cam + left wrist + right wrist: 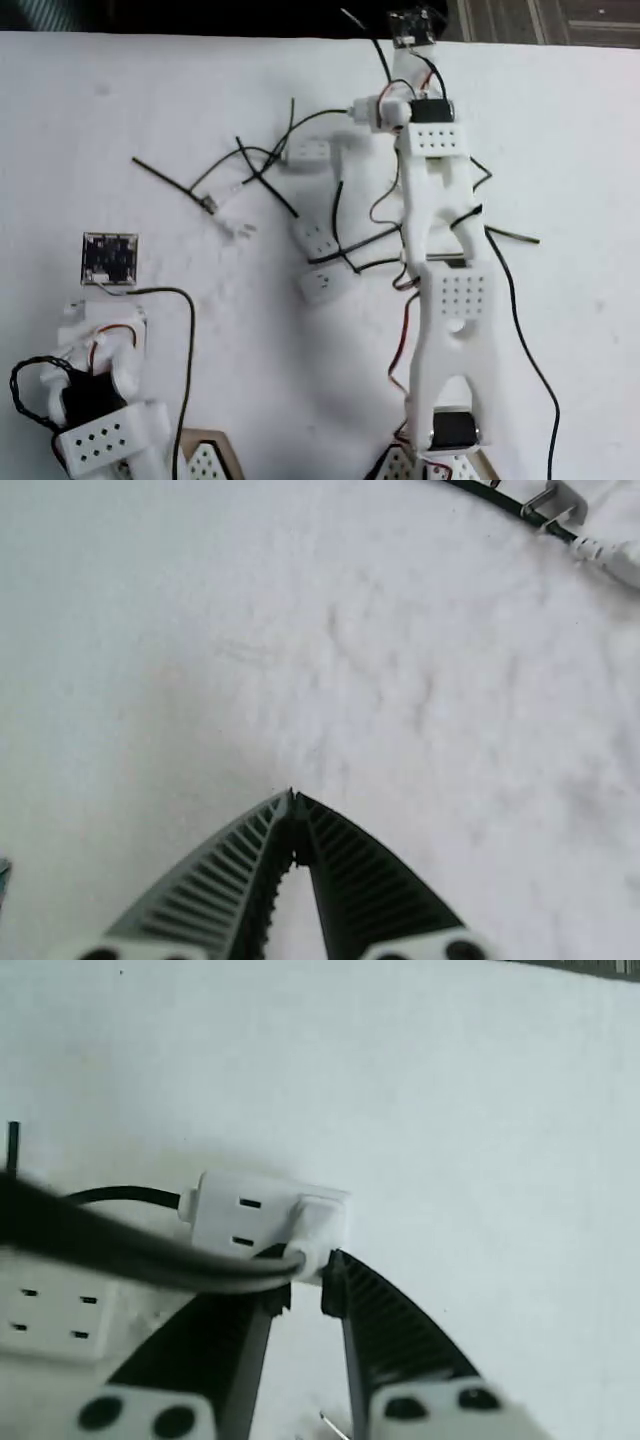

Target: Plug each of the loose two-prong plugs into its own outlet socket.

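Observation:
My right gripper (308, 1278) is shut on a white two-prong plug (320, 1228) that sits against the end of a white outlet socket (240, 1222); the plug's black cable (130, 1255) trails off beside the fingers. In the high view this gripper (372, 112) is at the far middle of the table. Three more white sockets (308, 152) (315, 238) (325, 285) lie mid-table. A loose plug (210, 203) with metal prongs lies left of them. My left gripper (293, 805) is shut and empty over bare table, near the front left.
Black cables (270, 170) tangle across the table's middle among the sockets. Another socket (50, 1312) lies close beside the right gripper. The white table (150, 90) has open room at far left and far right.

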